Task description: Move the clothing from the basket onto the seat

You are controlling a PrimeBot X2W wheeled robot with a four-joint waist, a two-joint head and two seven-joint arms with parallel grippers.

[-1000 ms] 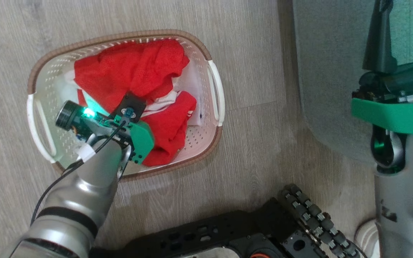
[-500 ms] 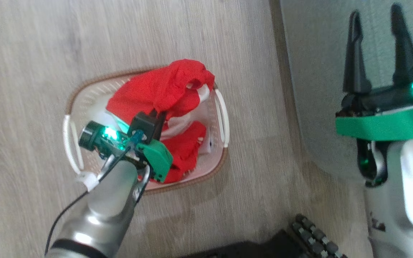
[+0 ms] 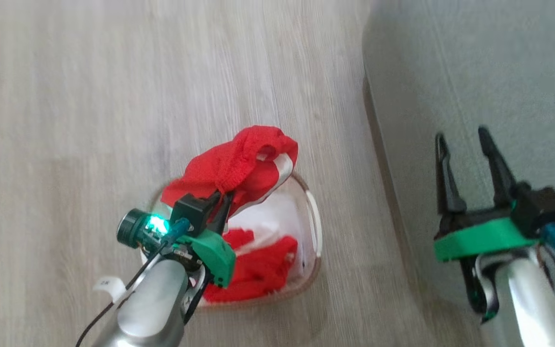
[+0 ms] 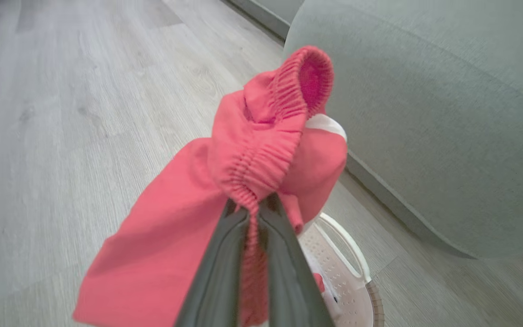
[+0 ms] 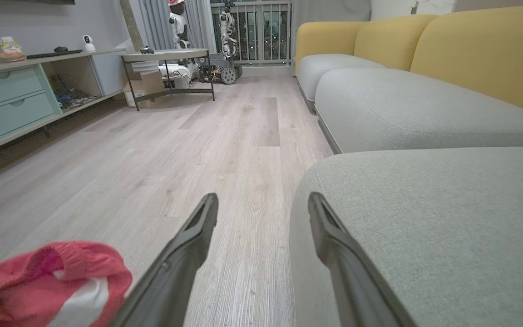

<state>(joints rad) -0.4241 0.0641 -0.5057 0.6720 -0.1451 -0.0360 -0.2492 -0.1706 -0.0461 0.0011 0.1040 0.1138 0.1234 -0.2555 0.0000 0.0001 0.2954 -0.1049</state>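
Note:
My left gripper point(image 3: 224, 200) point(image 4: 253, 206) is shut on a red garment point(image 3: 231, 166) point(image 4: 248, 159), pinching its elastic waistband and holding it up above the basket point(image 3: 313, 221). The fabric drapes down with a white panel showing. A second red garment point(image 3: 260, 270) lies inside the basket. The cream basket's handle point(image 4: 343, 240) shows below the held cloth. The grey-green seat point(image 3: 475, 86) point(image 5: 447, 218) lies to the right. My right gripper point(image 3: 460, 137) point(image 5: 261, 202) hangs open over the seat's near edge, nothing between its fingers. The lifted garment point(image 5: 48, 281) shows at the right wrist view's lower left.
Pale wood floor point(image 3: 89, 96) surrounds the basket. Further seat cushions with yellow backs point(image 5: 470, 45) run along the right. A low cabinet point(image 5: 12, 100) and a small round table point(image 5: 170, 59) stand far off across the room.
My left gripper has lifted the red garment out of the basket and higher. The head view has tilted, so the basket now sits lower and the seat fills more of the right.

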